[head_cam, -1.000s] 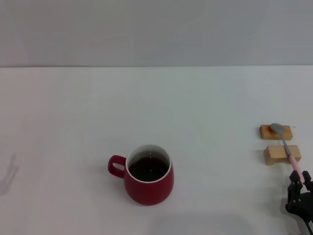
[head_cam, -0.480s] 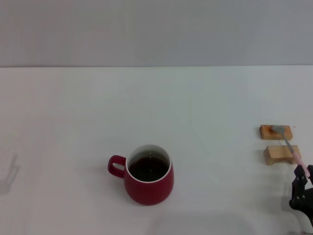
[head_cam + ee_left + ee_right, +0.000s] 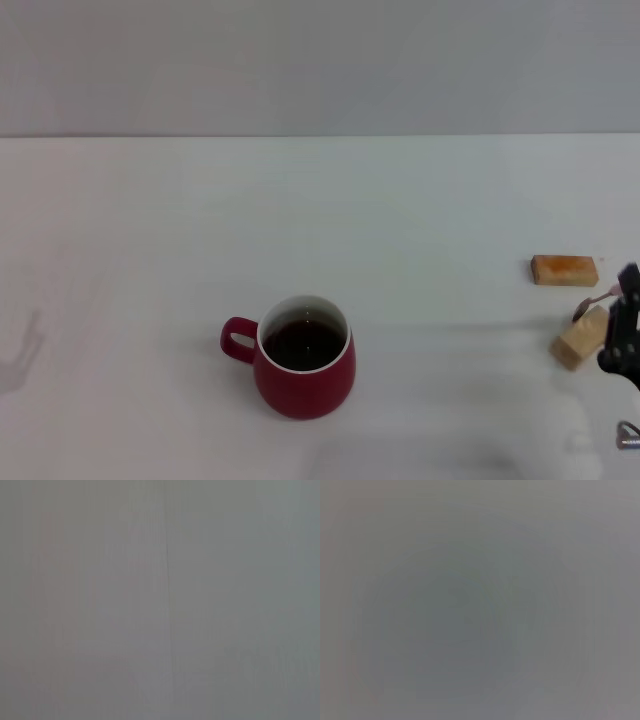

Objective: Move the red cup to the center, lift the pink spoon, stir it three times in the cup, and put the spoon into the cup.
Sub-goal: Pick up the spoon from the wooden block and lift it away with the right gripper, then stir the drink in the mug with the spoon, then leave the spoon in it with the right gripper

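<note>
My table (image 3: 150,220) is a broad, smooth white surface running to a pale grey wall. The red cup (image 3: 303,358) stands near me, a little left of the middle: rounded, glossy dark red, white inside, dark liquid in it, its loop handle turned left. Nothing stands close around it. Far off to the right lie two small tan wooden blocks, the farther one (image 3: 564,270) flat with an orange top, the nearer one (image 3: 579,337) tilted askew. My right gripper (image 3: 626,325) is at the right edge, just beside the tilted block; I cannot tell how my fingers stand. A short pink spoon (image 3: 598,298) end shows between gripper and blocks. Both wrist views show only blank grey.
</note>
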`<state>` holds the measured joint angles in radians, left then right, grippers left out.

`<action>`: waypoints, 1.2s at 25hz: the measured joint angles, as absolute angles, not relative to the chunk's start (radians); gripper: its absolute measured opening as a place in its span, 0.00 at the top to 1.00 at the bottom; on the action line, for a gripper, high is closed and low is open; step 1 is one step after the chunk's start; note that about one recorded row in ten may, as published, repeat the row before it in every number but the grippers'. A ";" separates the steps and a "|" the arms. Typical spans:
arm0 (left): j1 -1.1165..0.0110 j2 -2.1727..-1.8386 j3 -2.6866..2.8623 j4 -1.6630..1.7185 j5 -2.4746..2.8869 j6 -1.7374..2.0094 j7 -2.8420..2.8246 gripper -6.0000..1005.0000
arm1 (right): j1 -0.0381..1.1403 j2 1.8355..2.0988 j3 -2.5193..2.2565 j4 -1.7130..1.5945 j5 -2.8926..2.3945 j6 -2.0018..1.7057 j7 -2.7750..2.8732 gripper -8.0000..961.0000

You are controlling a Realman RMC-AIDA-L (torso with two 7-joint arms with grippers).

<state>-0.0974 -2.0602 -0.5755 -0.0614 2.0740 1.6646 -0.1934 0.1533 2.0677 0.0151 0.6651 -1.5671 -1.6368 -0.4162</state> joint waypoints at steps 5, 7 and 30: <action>-0.102 -2.059 -0.582 -0.061 2.072 1.671 -0.193 0.17 | 0.187 2.061 0.021 0.741 -1.657 -1.673 -0.444 0.97; -0.104 -2.059 -0.585 -0.061 2.072 1.672 -0.192 0.17 | 0.194 2.056 0.021 0.763 -1.664 -1.674 -0.466 0.97; -0.127 -2.057 -0.613 -0.052 2.069 1.649 -0.188 0.17 | 0.421 2.077 0.040 0.932 -1.820 -1.492 -0.582 0.99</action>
